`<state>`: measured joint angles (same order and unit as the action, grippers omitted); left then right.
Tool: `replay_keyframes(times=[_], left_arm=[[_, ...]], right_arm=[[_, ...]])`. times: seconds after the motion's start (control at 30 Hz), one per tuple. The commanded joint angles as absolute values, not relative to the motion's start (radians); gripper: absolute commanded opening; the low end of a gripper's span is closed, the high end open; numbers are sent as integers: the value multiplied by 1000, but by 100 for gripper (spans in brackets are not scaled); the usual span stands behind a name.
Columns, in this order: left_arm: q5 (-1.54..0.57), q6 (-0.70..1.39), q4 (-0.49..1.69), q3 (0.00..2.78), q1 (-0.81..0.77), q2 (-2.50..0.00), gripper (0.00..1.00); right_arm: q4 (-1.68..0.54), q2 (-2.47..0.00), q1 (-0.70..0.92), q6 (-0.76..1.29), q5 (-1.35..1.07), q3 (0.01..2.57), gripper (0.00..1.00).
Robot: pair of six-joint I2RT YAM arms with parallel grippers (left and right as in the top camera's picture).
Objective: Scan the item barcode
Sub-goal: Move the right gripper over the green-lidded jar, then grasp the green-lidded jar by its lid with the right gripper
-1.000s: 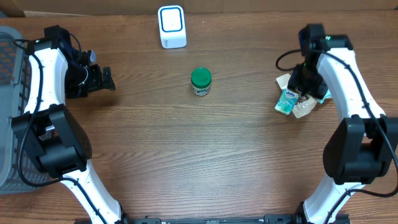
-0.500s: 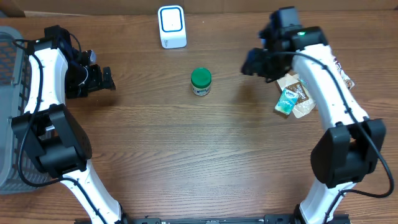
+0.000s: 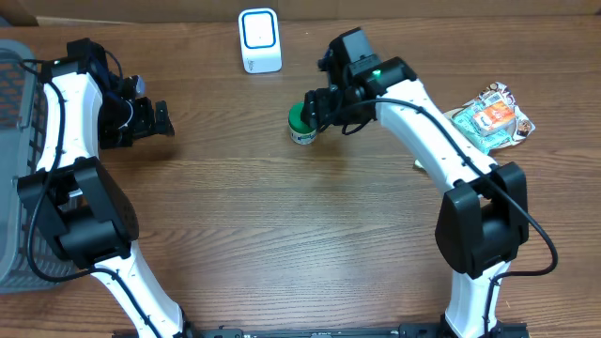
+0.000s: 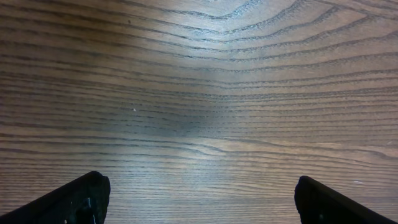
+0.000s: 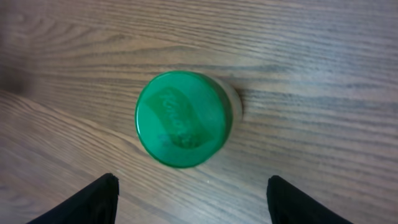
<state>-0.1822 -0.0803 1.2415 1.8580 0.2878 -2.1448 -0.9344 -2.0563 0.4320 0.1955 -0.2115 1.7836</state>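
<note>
One green-lidded round jar (image 3: 302, 123), upright, table centre; white boxy barcode scanner (image 3: 259, 39) at its 11 o'clock, apart. Right gripper (image 3: 315, 106) released, empty, above jar. Left gripper (image 3: 155, 120) released, idle, 9 o'clock. Step: approach for grasp. Next: lower, straddle jar, close squarely.

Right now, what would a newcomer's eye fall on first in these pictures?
The green-lidded jar stands upright in the middle of the wooden table, with the right gripper hovering open over it and holding nothing. Behind it, at the far edge, sits the white barcode scanner. A pile of colourful snack packets lies to the right, and the left gripper hangs open over bare wood.
</note>
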Motion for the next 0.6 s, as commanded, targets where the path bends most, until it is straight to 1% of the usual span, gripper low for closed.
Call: replay_keyframes(times=[0.0, 0.07, 0.2, 0.33, 0.43, 0.57], left_arm=[[-183, -82, 1241, 1867, 287, -2131, 100], [-183, -82, 1241, 1867, 287, -2131, 100], [-183, -82, 1241, 1867, 287, -2131, 99], [-183, -82, 1241, 1867, 287, -2131, 100], [-183, -82, 1241, 1867, 287, -2131, 100], [-183, -82, 1241, 1867, 287, -2131, 100]], right_arm=[[-952, -2054, 445, 146, -154, 1844, 79], [-1000, -2055, 445, 98, -140, 1919, 85], [-1085, -2056, 450, 24, -36, 2061, 93], [-1124, -2056, 474, -47, 70, 2122, 100], [-1128, -2068, 499, -112, 89, 2121, 100], [-1099, -2099, 517, -113, 67, 2115, 100]])
